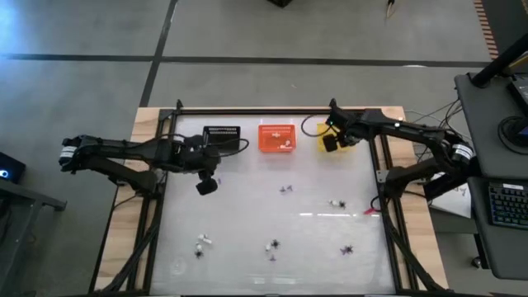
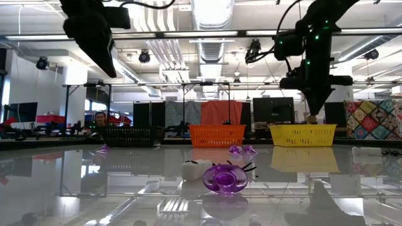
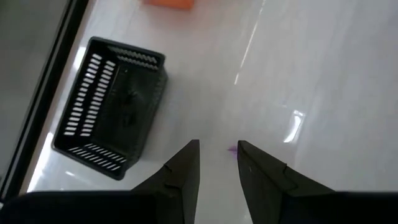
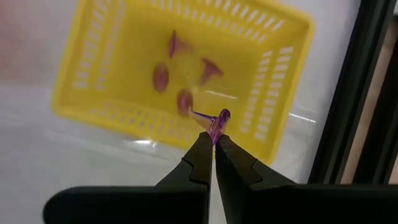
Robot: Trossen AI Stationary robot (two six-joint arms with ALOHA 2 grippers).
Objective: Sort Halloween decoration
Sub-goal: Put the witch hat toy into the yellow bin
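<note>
My right gripper (image 4: 214, 140) is shut on a small purple trinket (image 4: 219, 121) and hangs over the yellow basket (image 4: 124, 74), above one of its long walls. Several purple pieces (image 4: 177, 46) lie on that basket's floor. In the high view my right gripper (image 1: 330, 143) is at the far right, by the yellow basket (image 1: 351, 147). My left gripper (image 3: 217, 149) stands open above the table beside the black basket (image 3: 112, 112), nothing between its fingers. More trinkets (image 1: 285, 190) lie scattered on the table. My right gripper pinches the purple trinket between its two fingertips (image 4: 205, 146), by its lower end (image 4: 216, 132). The fingers point steeply down from above. The trinket sticks out past the tips, lifted clear above the yellow basket.
The orange basket (image 1: 277, 137) stands between the black basket (image 1: 221, 136) and the yellow one along the far edge. Loose trinkets lie at mid-table and near the front (image 1: 272, 246), (image 1: 347, 250), (image 1: 202, 243). A black frame (image 1: 384, 165) borders the table.
</note>
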